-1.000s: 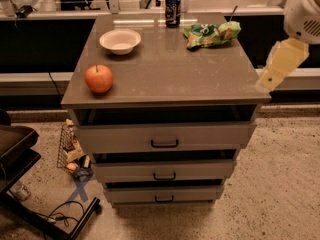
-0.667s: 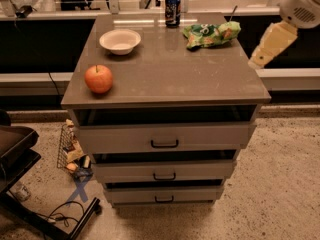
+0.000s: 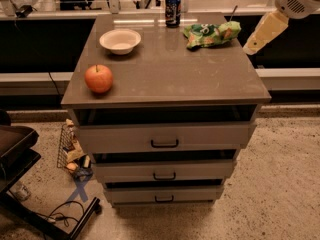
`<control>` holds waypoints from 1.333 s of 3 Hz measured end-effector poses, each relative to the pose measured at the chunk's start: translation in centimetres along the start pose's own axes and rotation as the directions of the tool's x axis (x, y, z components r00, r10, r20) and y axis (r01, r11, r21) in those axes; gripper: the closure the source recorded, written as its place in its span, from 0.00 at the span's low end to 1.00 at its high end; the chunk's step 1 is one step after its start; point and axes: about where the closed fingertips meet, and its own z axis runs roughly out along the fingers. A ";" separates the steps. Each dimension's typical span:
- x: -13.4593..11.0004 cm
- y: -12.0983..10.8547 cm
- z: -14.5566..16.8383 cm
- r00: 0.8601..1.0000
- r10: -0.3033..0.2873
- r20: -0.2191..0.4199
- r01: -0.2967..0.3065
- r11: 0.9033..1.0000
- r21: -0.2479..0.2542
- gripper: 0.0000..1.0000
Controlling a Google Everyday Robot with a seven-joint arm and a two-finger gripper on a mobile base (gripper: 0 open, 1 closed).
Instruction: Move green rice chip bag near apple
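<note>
Nearest the camera, the bench [image 3: 165, 81] shows three drawers [image 3: 164, 136] in its front, below the apple and to its right. The apple [image 3: 98, 78] stands upright at the near left corner of the top, stem up, with bare surface all round it. Just beyond the apple, further back, sits a shallow white bowl [image 3: 120, 40], close to it but apart.

Far across from the apple, at the back right of the top, lies the green rice chip bag [image 3: 210, 34], crumpled and flat, well apart from the apple. A dark soda can [image 3: 172, 10] stands at the back edge, between the bowl and the bag as seen from the apple.

Farthest from the apple, the gripper [image 3: 251, 46] hangs off the right edge of the bench, just beside the bag, not touching it and holding nothing. Whether it is open or closed cannot be told.

The bag is likely light and soft, its foil slippery and apt to crush and crackle. A raised crease near its middle probably offers the best hold; a pinch at a loose corner could let it swing or slip. The chips inside are fragile, so a gentle squeeze seems wise.
</note>
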 end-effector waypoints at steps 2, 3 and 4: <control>-3.4 -2.1 8.9 0.985 -0.059 0.164 0.078 0.991 -0.110 0.00; -5.3 -4.1 12.4 0.967 -0.082 0.242 0.112 0.987 -0.114 0.00; -5.6 -5.9 12.9 0.957 -0.080 0.279 0.106 0.991 -0.080 0.00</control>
